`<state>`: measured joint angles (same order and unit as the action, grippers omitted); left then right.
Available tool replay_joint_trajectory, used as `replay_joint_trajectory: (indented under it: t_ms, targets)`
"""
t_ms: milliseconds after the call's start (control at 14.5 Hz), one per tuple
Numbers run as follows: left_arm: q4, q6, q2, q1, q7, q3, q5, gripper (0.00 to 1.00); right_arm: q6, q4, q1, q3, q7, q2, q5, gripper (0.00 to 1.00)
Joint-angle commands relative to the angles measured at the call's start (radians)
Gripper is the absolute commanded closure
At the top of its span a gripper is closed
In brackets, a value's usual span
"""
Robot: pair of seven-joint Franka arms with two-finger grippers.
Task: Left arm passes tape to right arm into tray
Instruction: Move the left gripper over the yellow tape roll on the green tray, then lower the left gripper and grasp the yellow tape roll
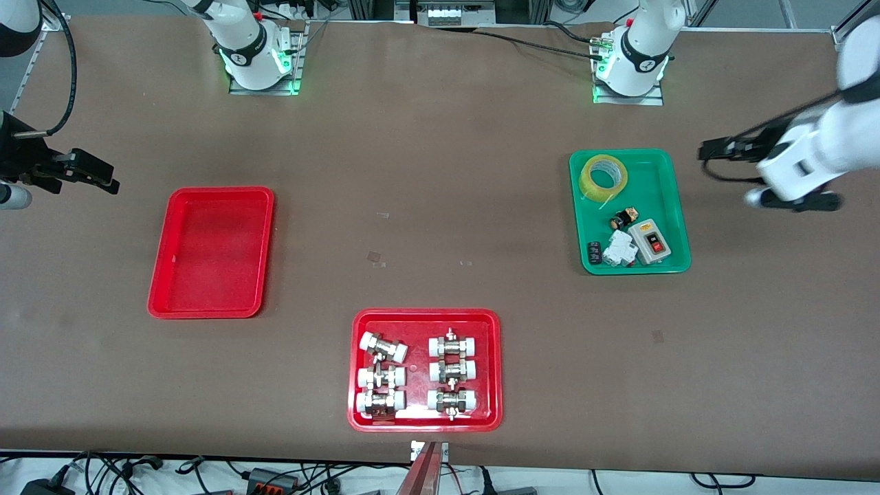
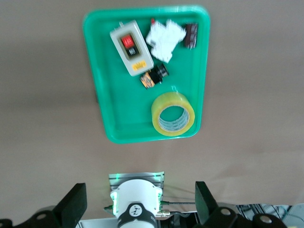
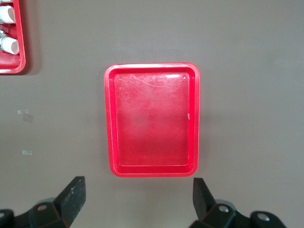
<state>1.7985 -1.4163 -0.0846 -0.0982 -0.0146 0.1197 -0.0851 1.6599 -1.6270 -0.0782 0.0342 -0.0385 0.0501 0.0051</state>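
Yellow tape (image 2: 173, 114), light, stiff and slippery, lies in the green tray (image 2: 102, 95) below the wide-open left gripper (image 2: 140, 209) and is best pinched across its wall, while the right gripper (image 3: 137, 202), also open, waits over the red tray (image 3: 152, 168).

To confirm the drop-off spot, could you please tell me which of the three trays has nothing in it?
The plain red tray toward the right arm's end is bare; the green tray holds the tape and electrical parts, and the other red tray holds fittings.

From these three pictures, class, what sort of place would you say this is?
Probably a robotics lab or test bench. The left arm and right arm are bolted to one brown table, sorted parts lie in a green tray and a tray of fittings, and cables trail along the edge.
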Motion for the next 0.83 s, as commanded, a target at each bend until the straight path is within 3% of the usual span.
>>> replay_joint_trajectory:
  t_ms: [0,138,276,553,760]
  targets:
    - [0.314,-0.189,0.06,-0.012,-0.035,0.066,-0.021,0.0,-0.005,-0.002,-0.005,0.003,0.005,-0.01,0.001,0.0]
    - [0.463,-0.345,0.054,-0.014,-0.041,0.071,-0.067,0.0,-0.006,-0.002,-0.006,0.003,0.006,-0.009,0.001,0.0]
    - [0.55,-0.479,0.004,-0.006,-0.039,0.087,-0.067,0.0,0.001,-0.002,-0.006,0.003,0.006,-0.007,0.001,0.0]
    - [0.642,-0.689,-0.102,-0.014,-0.033,0.101,-0.067,0.0,0.001,-0.002,-0.005,0.003,0.008,-0.004,0.001,0.0]
    - [0.68,-0.74,-0.132,-0.017,-0.025,0.103,-0.067,0.0,0.001,-0.001,-0.005,0.003,0.008,-0.004,0.001,0.0]
